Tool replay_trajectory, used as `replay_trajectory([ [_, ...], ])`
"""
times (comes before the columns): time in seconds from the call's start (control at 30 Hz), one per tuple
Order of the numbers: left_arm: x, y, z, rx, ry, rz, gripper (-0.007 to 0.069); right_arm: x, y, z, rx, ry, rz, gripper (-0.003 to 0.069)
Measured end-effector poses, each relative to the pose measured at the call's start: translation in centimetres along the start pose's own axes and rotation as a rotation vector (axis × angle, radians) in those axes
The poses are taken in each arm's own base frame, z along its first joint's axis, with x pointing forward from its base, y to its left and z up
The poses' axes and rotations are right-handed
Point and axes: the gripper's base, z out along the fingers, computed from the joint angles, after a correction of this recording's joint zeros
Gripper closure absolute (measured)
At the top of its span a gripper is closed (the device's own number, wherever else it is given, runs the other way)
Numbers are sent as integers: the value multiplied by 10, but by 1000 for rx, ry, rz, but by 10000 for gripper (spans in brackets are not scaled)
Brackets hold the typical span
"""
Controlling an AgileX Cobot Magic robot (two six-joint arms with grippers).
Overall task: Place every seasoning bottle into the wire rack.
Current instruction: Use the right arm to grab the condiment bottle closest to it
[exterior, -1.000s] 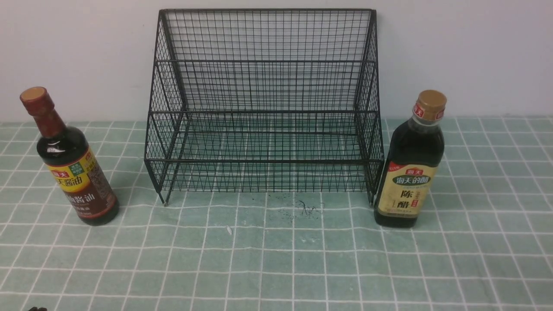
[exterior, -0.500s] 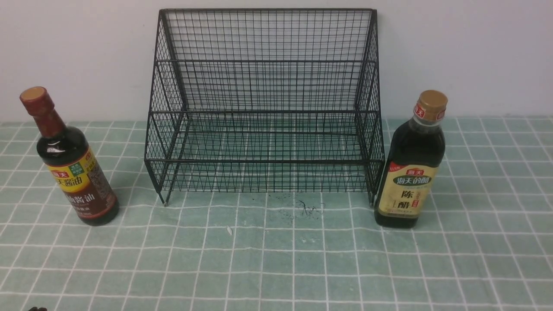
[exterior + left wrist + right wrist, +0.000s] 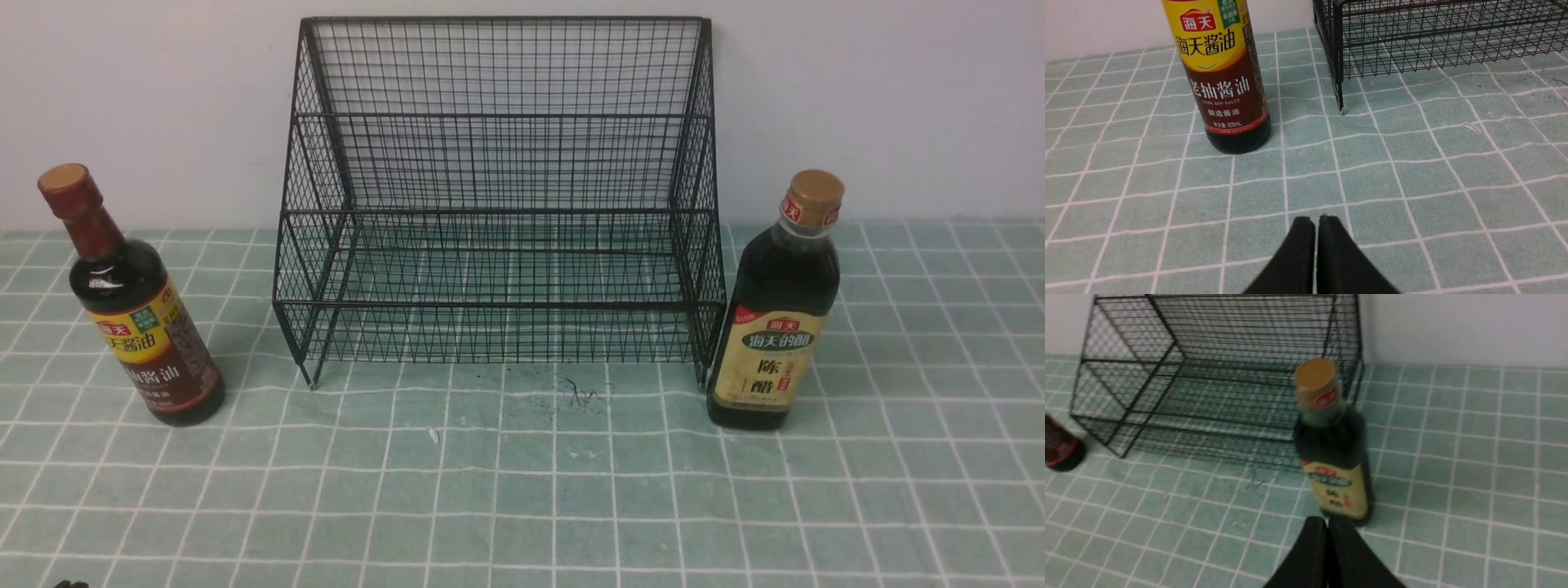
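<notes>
The green tiled tablecloth [image 3: 522, 506] covers the whole surface under and ahead of both grippers.

The wire rack [image 3: 498, 305] is the biggest thing on it. It is black mesh with 2 stepped tiers, a tall grid back against the wall and sloped sides, and both tiers hold nothing. It stands ahead of both grippers, beyond the 2 bottles. From the left gripper [image 3: 1316, 222] it [image 3: 1412, 41] lies forward and toward the robot's right. From the right gripper [image 3: 1327, 522] it [image 3: 1208, 375] lies forward and toward the robot's left.

The broader bottle [image 3: 775, 327], with a gold cap and cream label, stands upright on the cloth just beside the rack's right front leg and outside the rack. It [image 3: 1335, 465] is straight ahead of the right gripper and not held.

The slim bottle [image 3: 139, 318], with a dark-red cap and yellow-and-maroon label, is upright too and a little way off the rack's left side. It [image 3: 1224, 81] is ahead of the left gripper, apart from it, with bare cloth between them. From the right gripper, only its base [image 3: 1059, 451] shows, far across past the rack's other end.

Both grippers are closed on nothing, with each pair of black jaws pressed together above the cloth.

A patch of dark scribble marks [image 3: 584, 396] sits on the cloth just in front of the rack, ahead of both grippers. 1 small white fleck [image 3: 433, 434] lies nearer to them.
</notes>
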Motion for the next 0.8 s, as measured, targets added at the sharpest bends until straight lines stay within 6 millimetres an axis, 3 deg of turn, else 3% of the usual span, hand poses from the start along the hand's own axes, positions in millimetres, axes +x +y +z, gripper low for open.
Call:
replay_trajectory([
  [0.17, 0, 0, 0, 0, 0, 0, 631, -52, -11, 32, 22, 36, 64, 642],
  [0.33, 0, 0, 0, 0, 0, 0, 631, -79, -8, 76, -35, 98, 70, 545],
  [0.37, 0, 0, 0, 0, 0, 0, 631, -79, -9, 78, -33, 101, 69, 540],
  [0.4, 0, 0, 0, 0, 0, 0, 631, -83, 0, 96, -50, 138, 25, 482],
  [0.5, 0, 0, 0, 0, 0, 0, 631, -84, 8, 119, -37, 175, -50, 401],
  [0.63, 0, 0, 0, 0, 1, 0, 631, -75, 18, 158, 22, 253, -149, 246],
  [0.8, 0, 0, 0, 0, 1, 0, 631, -62, 21, 194, 100, 333, -124, 101],
])
